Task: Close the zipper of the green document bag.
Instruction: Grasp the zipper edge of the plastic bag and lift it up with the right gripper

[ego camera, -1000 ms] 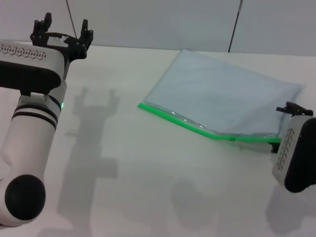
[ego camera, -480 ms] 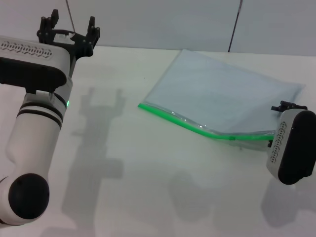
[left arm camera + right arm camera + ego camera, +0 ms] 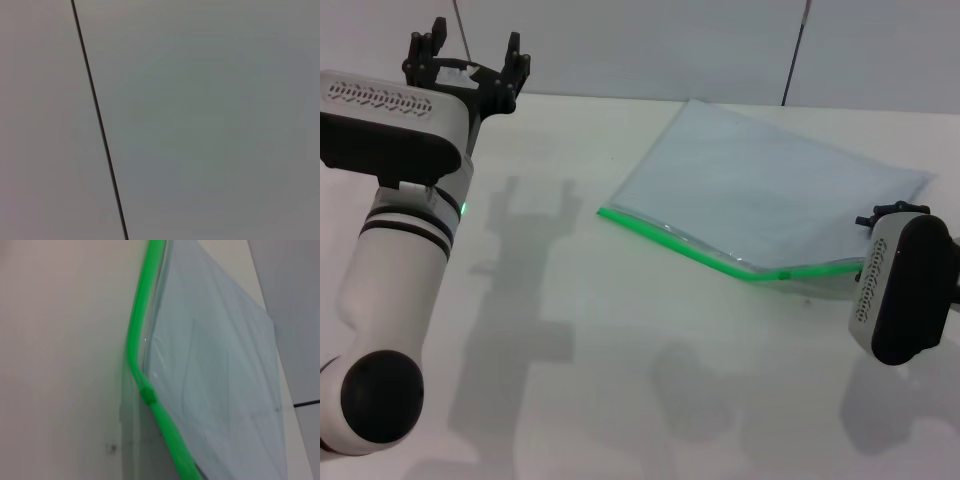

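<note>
Preparation for the zip-closing is judged to be the step in hand: nothing is seen gripping the slider (image 3: 148, 394), which sits partway along the zipper (image 3: 700, 249), at the bend of the green strip. The green document bag (image 3: 770, 195) lies on the white table (image 3: 590, 330), on the robot's right side, its green edge facing the robot and lifted at its right end. The right gripper (image 3: 892, 212) is held at the bag's right end, close to the zipper's end, behind the bulk of the wrist; whether its claw is wide or narrow cannot be told. The left gripper (image 3: 470, 62) is raised far to the left, well apart from the bag, its claw spread wide and empty. A pinch on the slider, with the bag steadied, is called for next.
</note>
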{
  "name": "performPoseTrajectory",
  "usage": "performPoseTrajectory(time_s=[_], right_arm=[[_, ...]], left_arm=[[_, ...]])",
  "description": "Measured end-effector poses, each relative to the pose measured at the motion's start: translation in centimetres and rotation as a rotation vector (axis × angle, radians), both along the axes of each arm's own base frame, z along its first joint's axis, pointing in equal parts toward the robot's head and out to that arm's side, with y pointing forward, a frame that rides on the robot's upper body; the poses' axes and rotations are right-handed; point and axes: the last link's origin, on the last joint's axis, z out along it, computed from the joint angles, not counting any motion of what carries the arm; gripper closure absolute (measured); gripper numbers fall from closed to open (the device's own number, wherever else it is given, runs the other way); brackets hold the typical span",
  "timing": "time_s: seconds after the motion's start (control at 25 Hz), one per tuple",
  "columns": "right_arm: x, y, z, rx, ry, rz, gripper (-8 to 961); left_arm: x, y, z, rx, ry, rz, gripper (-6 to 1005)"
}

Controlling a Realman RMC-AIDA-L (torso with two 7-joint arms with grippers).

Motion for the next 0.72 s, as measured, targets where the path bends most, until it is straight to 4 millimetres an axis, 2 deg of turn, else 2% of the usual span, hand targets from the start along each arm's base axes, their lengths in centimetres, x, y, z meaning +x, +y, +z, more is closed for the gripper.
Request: performPoseTrajectory(time_s=[0.12, 0.36, 0.56, 0.72], right_arm=[[-0.2, 0.1, -0.1, -0.004, 0.0, 0.004, 431], [-0.8, 0.4, -0.2, 0.014, 0.043, -0.014, 619], [-2.2, 0.7, 1.4, 0.058, 0.091, -0.018, 779], [-3.0, 0.9, 2.6, 0.09, 0.114, -0.021, 811]], left_arm=[[0.1, 0.0, 0.0, -0.001, 0.0, -0.002, 184], [0.8, 0.0, -0.5, -0.041, -0.005, -0.025, 183], [2.2, -0.1, -1.3, -0.146, 0.069, -0.095, 184], [3.6, -0.4, -2.6, -0.27, 0.175, -0.159, 184]])
